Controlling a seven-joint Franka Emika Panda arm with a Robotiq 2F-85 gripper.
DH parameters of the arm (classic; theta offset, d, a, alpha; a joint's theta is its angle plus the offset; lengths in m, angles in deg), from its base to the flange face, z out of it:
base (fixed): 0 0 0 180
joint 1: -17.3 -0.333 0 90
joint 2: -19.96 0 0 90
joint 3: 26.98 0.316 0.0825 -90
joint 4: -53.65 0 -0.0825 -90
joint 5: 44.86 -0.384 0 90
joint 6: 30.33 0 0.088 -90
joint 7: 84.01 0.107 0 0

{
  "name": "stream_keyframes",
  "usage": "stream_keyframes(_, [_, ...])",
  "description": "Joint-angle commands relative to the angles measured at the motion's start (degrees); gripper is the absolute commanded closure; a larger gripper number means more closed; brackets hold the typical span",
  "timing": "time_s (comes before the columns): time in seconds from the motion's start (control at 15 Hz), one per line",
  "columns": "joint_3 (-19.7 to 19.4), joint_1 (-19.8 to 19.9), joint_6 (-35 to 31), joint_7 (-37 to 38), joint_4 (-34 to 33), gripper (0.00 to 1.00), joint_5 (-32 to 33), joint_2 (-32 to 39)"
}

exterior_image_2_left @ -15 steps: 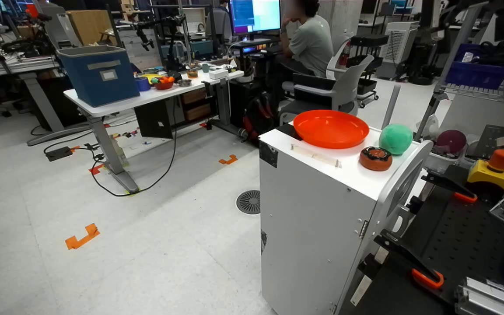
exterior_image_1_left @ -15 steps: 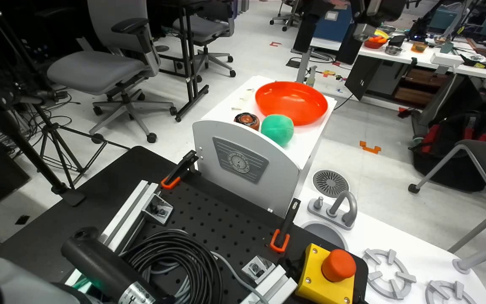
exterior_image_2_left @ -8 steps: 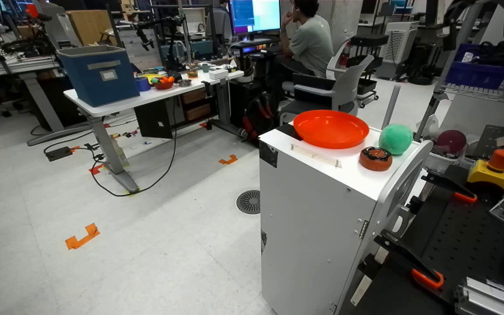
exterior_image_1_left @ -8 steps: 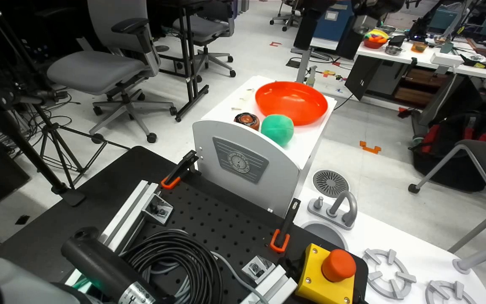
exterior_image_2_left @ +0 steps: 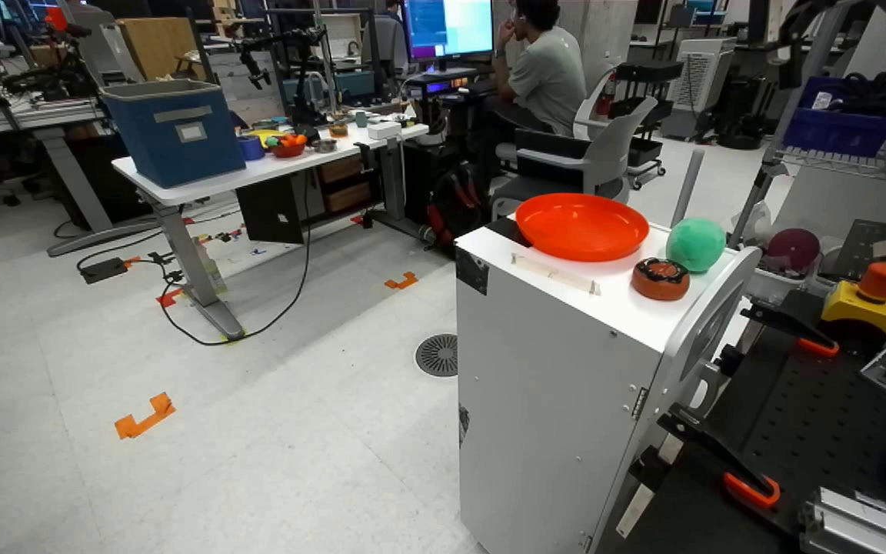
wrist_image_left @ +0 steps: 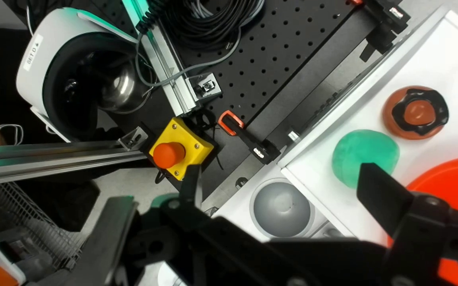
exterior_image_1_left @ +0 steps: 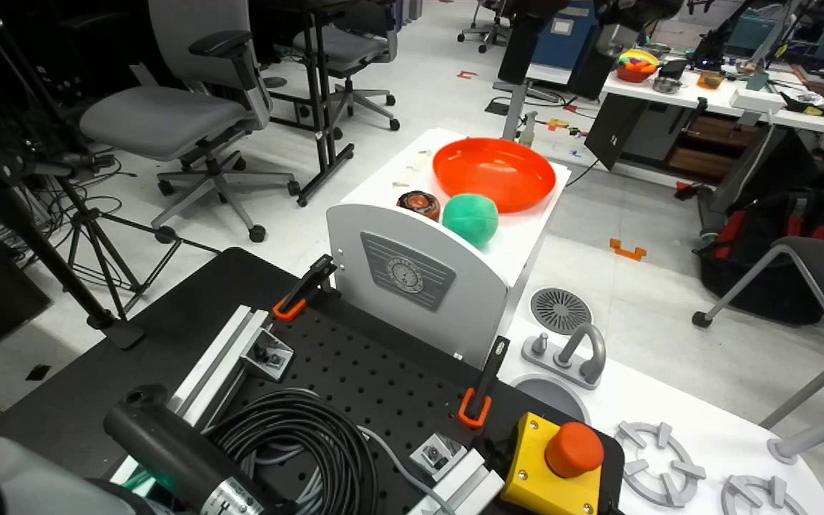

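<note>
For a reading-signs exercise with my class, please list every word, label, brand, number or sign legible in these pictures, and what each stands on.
"SET D", followed by a small triangle: label on the white headset, wrist view.
Too small or blurred to read: markings on the dial; sticker on the black cylinder; tag on the blue bin; marks on the clamps; the monitor.

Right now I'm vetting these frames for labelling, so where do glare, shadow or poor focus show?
Wrist view: the pincer looks soft towards the bottom edge, and the white cabinet top nearly washes out; in an exterior view, the orange-red bowl shows small glints; in an exterior view, a soft-edged shadow darkens the floor.
</note>
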Motion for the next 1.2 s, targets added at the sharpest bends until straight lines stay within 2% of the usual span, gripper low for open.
stream_keyframes(0.0, [0.3, 0.1, 0.3, 0.3, -0.3, 0.0, -0.3, 0.0])
stream_keyframes(1.13, [0.7, 0.0, 1.5, 0.6, -1.0, 0.0, 0.5, 0.2])
